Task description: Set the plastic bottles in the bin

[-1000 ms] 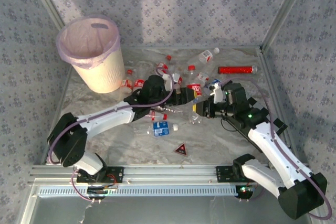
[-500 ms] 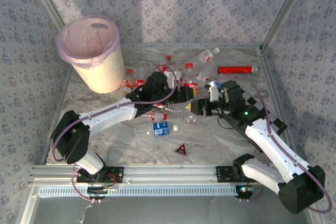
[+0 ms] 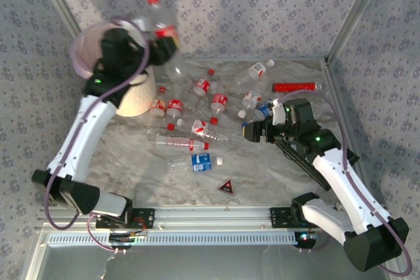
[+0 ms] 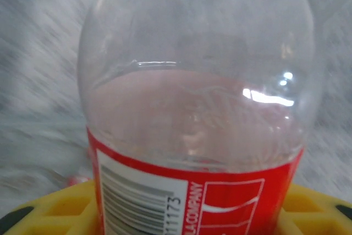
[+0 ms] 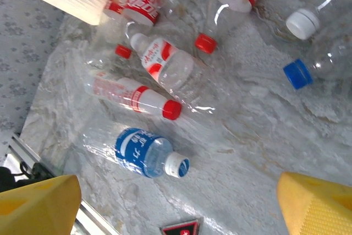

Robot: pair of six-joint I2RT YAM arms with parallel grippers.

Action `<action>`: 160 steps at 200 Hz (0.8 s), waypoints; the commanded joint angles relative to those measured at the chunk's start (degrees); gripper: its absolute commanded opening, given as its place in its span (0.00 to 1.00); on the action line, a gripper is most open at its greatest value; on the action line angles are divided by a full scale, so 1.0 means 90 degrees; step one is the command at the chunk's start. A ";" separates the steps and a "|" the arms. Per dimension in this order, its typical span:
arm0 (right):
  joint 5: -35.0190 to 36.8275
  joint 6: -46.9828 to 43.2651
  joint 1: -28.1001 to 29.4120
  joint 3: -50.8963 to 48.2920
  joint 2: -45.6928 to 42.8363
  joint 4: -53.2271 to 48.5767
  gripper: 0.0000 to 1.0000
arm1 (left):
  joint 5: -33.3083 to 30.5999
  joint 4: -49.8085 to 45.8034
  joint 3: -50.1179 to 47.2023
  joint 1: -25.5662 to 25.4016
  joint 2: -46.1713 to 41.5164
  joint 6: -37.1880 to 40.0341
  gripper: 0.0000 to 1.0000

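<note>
As our left gripper (image 3: 164, 40) grips a red-labelled bottle (image 3: 158, 19) high beside the bin (image 3: 132, 100), our right gripper (image 3: 252, 133) open over the loose bottles (image 3: 190, 143), we judge it needs centring above the opening before release.

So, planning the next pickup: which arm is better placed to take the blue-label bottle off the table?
Right. The right gripper hangs open over the table, near the blue-label bottle. The left gripper is up at the bin, shut on a red-label bottle.
</note>
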 commanded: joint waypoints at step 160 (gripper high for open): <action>0.0847 -0.0268 0.0058 -0.0222 0.0216 -0.0720 0.94 | -0.1062 -0.4264 0.3456 0.2689 0.3369 0.3172 0.00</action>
